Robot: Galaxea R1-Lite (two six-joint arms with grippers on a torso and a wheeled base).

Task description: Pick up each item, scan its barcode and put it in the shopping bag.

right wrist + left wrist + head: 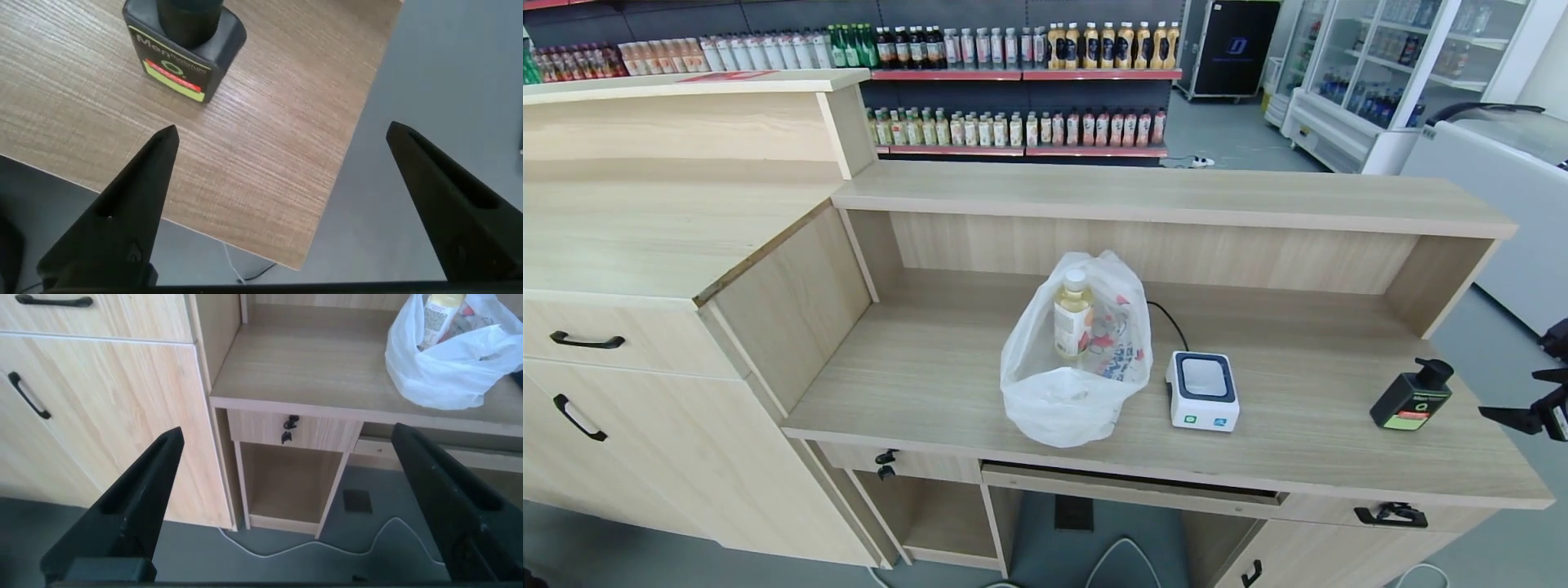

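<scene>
A white plastic shopping bag point(1076, 384) stands open at the middle of the wooden counter point(931, 376), with a bottle of yellow drink point(1073, 314) upright inside it. Just right of it sits a white barcode scanner point(1203, 389). A dark pump bottle point(1411, 398) stands near the counter's right end. My right gripper point(1531, 398) hovers open just off that end, beside the pump bottle point(184, 41), its fingers point(122, 212) holding nothing. My left gripper point(286, 506) is open and low in front of the counter's left part, with the bag point(449, 363) up to one side.
A taller cabinet with black drawer handles point(587, 340) adjoins the counter on the left. A raised shelf point(1168, 196) runs along the back. Under the counter are a keyed drawer point(288, 429) and an open cubby point(290, 482). The scanner's cable point(1172, 322) trails backward.
</scene>
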